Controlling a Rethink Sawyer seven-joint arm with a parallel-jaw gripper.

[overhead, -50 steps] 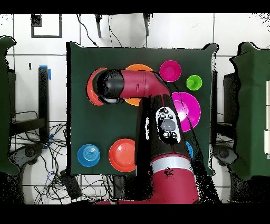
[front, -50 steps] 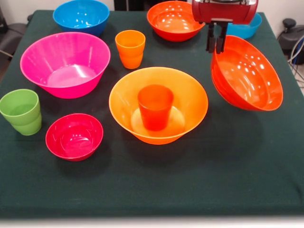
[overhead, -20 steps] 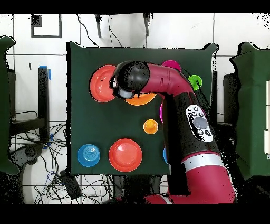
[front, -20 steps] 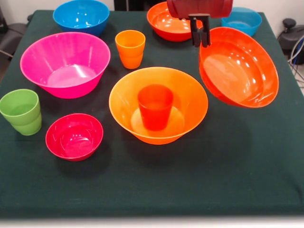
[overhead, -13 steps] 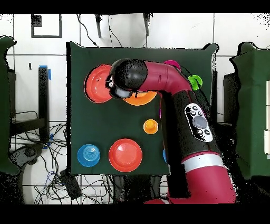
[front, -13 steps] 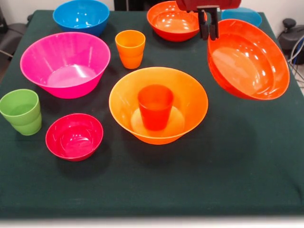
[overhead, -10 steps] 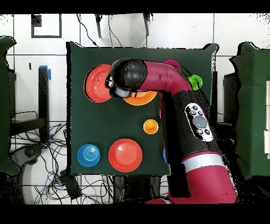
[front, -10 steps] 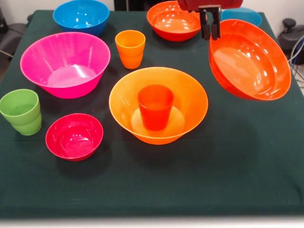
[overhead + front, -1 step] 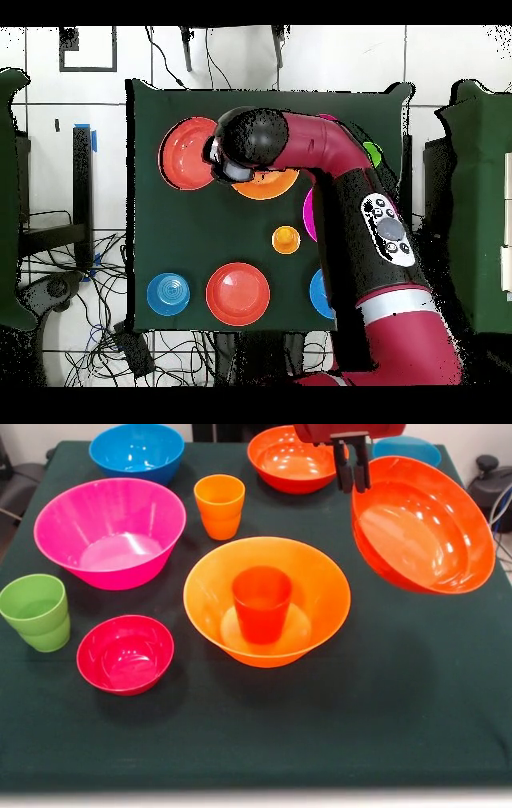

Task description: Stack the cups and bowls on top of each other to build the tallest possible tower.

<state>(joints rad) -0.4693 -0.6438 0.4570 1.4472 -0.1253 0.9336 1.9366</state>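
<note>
1. Front view: gripper point(image 9: 353, 477) was clamped on the rim of the red-orange bowl point(image 9: 422, 524), held tilted at upper right. Tower point(image 9: 266, 601) at centre was only an orange bowl holding a red-orange cup point(image 9: 262, 603).
2. Overhead view: the arm point(image 9: 330, 170) hid the grip; other bowls and cups remained unstacked.

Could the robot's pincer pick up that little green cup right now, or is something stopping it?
Probably not yet. The pincer is shut on the rim of the big red-orange bowl, which hangs tilted above the table. The green cup itself stands alone at the opposite side, nothing covering it.
</note>
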